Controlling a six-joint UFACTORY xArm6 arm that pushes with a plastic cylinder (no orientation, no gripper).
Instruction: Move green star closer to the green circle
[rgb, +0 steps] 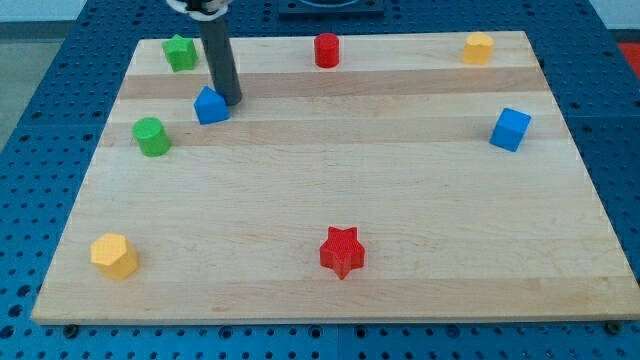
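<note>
The green star (180, 52) lies near the board's top left corner. The green circle (151, 136) stands lower down near the left edge. My tip (230, 100) comes down from the view's top and rests right of the green star, just up and right of a blue block (210, 105), touching or nearly touching it. The blue block lies between the star and the circle, a little to their right.
A red cylinder (327, 49) stands at the top middle and a yellow block (479, 47) at the top right. A blue cube (510, 129) is at the right edge. A red star (342, 251) and a yellow block (114, 256) lie near the bottom.
</note>
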